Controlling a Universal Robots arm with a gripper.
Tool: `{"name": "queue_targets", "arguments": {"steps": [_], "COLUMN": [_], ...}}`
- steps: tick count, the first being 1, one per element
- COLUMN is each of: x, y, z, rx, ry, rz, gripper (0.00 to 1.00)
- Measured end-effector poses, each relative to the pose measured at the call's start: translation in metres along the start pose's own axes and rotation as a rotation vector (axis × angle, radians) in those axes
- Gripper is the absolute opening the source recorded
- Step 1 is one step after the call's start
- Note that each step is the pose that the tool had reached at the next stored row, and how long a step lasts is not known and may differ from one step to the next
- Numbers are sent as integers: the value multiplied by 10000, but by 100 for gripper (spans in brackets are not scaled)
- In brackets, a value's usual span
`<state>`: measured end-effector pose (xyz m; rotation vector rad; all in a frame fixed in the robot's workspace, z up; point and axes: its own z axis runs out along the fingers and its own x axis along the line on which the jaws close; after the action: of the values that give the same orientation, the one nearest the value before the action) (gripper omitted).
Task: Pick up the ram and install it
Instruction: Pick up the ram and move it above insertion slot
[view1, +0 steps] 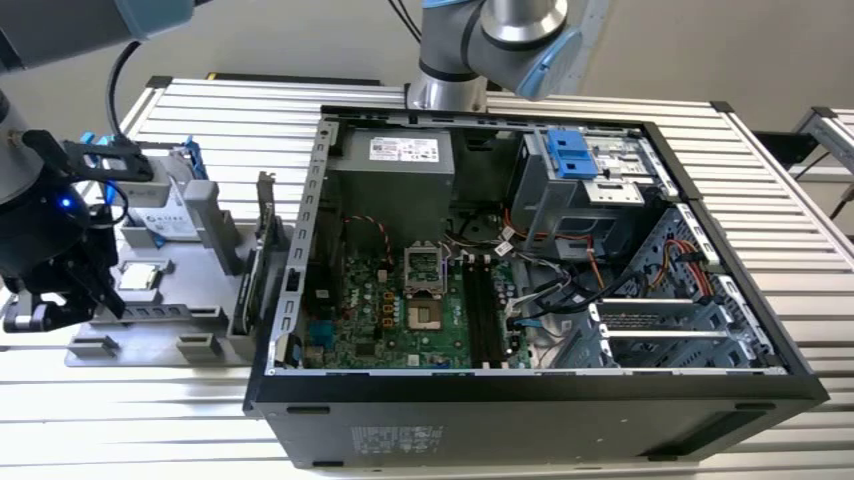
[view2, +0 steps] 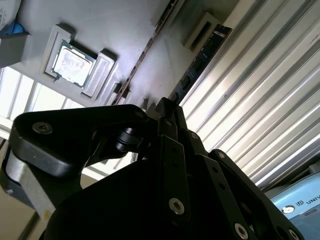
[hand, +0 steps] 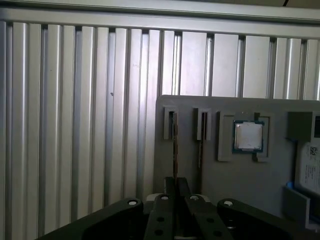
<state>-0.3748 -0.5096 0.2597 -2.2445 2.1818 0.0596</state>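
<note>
First wrist view has the claw (hand: 175, 184) down in front, with its two fingers closed on the ram. The second wrist view shows them shut the same way. Between the fingertips is the ram (hand: 174, 150), a thin dark stick held on its edge above the grey holder (hand: 235, 175). It runs along the side edge of the holder next to the bare ribbed counter (hand: 75, 125), and its far end is near a corner of the holder. A second thin stick (hand: 200, 150) stands in the next slot, just beside the ram, and a square chip (hand: 248, 136) lies further in. In the exterior view, the open computer case (view1: 534, 420) sits on the counter beside the holder, with long black slots (view1: 483, 310) on the board inside. I think the job is at the pick-up step: the claw has taken the ram and holds it above the holder, and I cannot tell how high above it the claw hangs. To grab the ram, the fingers had to open, go straight down with one on each side of the thin board, keep off the stick next door, and squeeze gently.
</note>
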Motion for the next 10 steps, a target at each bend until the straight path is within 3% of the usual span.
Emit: {"name": "queue_targets", "arguments": {"steps": [10], "x": [-3], "y": [1], "z": [-82], "rx": [0], "ry": [0], "rz": [0], "gripper": [0]}}
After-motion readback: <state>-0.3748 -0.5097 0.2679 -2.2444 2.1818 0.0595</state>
